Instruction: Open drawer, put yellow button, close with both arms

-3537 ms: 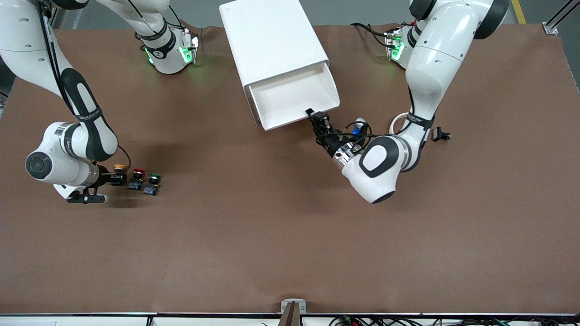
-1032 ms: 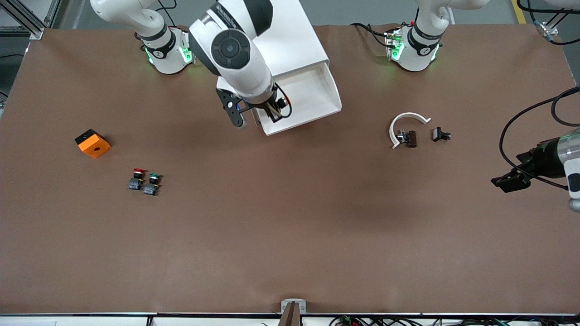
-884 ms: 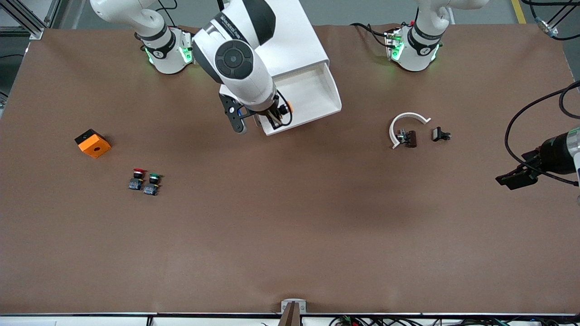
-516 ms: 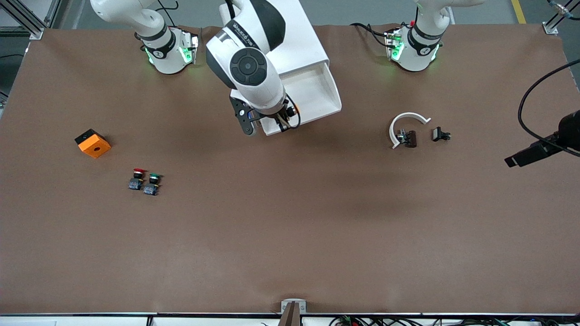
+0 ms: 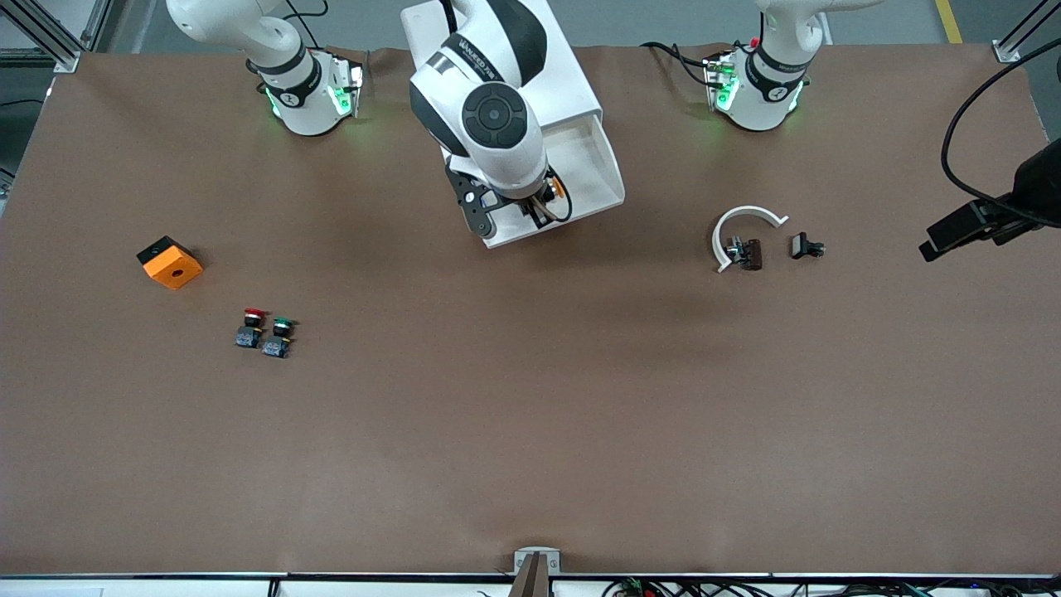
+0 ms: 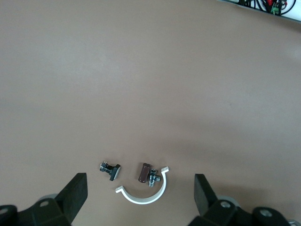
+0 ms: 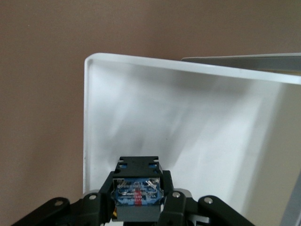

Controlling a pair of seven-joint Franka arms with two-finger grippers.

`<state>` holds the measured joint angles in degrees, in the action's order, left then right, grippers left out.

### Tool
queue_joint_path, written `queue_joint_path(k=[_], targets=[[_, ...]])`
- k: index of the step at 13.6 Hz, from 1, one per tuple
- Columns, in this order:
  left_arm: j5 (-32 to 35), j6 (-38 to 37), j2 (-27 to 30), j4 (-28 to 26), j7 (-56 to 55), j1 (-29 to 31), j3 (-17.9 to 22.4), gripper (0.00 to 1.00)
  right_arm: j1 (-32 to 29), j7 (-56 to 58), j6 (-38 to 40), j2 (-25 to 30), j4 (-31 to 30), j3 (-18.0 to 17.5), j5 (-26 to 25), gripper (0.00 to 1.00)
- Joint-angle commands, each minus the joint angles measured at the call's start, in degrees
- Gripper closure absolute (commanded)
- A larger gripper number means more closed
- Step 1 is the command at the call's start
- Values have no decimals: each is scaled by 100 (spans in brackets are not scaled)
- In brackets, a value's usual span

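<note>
Front view, scanned from the right arm's end of the worktop (image 5: 530, 431), a matte brown sheet with a faint grain.

Orange plastic block (image 5: 170, 262), square-faced with one round hole and a black side, lies alone on the worktop, well apart from either pincer. Red-capped push button (image 5: 251, 325) and green-capped push button (image 5: 279, 335) stand just beside each other, both on dark bodies with blue ends, nearer the front camera than the block.

Right pincer (image 5: 540, 206) hangs over the front edge of the pulled-out top drawer (image 5: 593, 162), a shallow smooth white tray with a cream front, projecting from the boxy white cabinet (image 5: 497, 50). Its black fingers are clamped on the yellow button (image 5: 557, 189); the orange-yellow mushroom cap juts out sideways. In the right wrist view the button's black body with its translucent blue end (image 7: 137, 194) sits squarely between the fingers, with the drawer's glossy floor (image 7: 188, 141) directly below.

Curved white plastic half-ring (image 5: 740, 225), a small brown and metal part (image 5: 745, 253) inside its arc, and a small black clip (image 5: 805, 245) lie toward the left arm's end.

Left pincer (image 5: 970, 228) is in the air over that end, jaws spread wide, holding nothing; the left wrist view shows the half-ring (image 6: 143, 194) between its two blunt black fingers (image 6: 75, 195).
</note>
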<state>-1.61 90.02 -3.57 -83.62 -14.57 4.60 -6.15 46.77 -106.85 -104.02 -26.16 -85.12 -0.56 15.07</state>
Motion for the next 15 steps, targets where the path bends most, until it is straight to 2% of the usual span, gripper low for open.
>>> queue_joint_path(k=[1,2,3,4,5,10,15], targets=[[90,173,357,-392,147,94,-106,0,77,-82,40,-91,163,30,93,73],[151,173,331,-383,147,67,-114,0,78,-82,40,-82,163,30,110,56],[222,173,331,-383,147,50,-114,0,78,-30,48,-82,163,30,110,46],[231,173,322,-383,147,50,-123,0,78,-12,57,-82,154,30,110,15],[240,173,331,-374,147,41,-123,0,78,-11,57,-73,163,30,110,0],[257,130,331,-365,165,85,-246,0,51,-20,145,102,330,30,110,0],[257,34,313,-348,182,93,-211,0,-396,111,847,620,628,65,102,0]])
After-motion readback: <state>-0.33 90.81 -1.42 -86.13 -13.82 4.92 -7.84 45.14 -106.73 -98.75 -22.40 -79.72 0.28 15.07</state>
